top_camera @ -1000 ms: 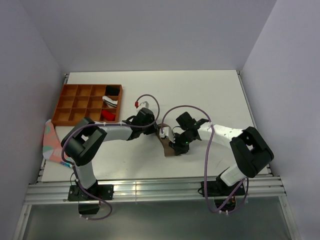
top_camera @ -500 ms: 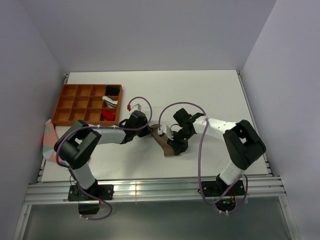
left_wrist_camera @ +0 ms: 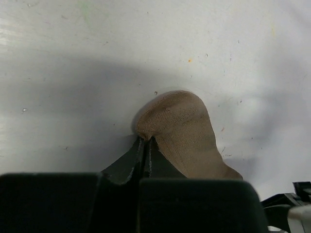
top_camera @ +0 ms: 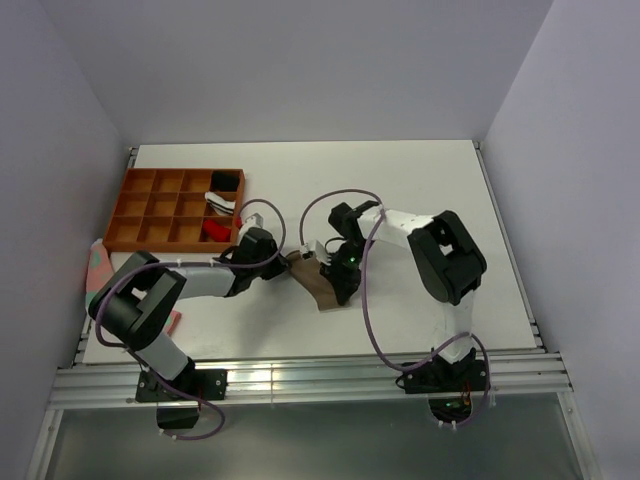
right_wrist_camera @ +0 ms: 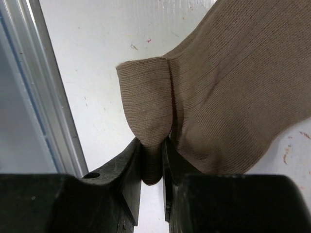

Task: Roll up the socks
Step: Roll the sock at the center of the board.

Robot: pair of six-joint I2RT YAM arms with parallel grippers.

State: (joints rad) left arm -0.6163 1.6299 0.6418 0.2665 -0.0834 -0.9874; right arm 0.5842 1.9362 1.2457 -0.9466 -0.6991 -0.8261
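A tan-brown sock [top_camera: 318,283] lies bunched on the white table [top_camera: 420,190] between the two arms. My left gripper [top_camera: 292,262] is at its left end. In the left wrist view that gripper [left_wrist_camera: 146,140] is shut on the rounded tip of the sock [left_wrist_camera: 184,126], with its fingers [left_wrist_camera: 127,158] pressed together. My right gripper [top_camera: 334,282] is at the sock's right side. In the right wrist view it [right_wrist_camera: 153,154] is shut on a folded lobe of the sock [right_wrist_camera: 146,102], and the rest of the fabric [right_wrist_camera: 238,82] spreads off to the right.
An orange compartment tray [top_camera: 150,205] stands at the back left and holds black, white and red bundles [top_camera: 215,232]. A pink and green cloth [top_camera: 97,272] hangs at the table's left edge. A metal rail [right_wrist_camera: 48,97] runs along the table edge beside the right gripper.
The left gripper has closed on the sock's tip. Both grippers and the sock have shifted left, and the right arm has swung further across the table.
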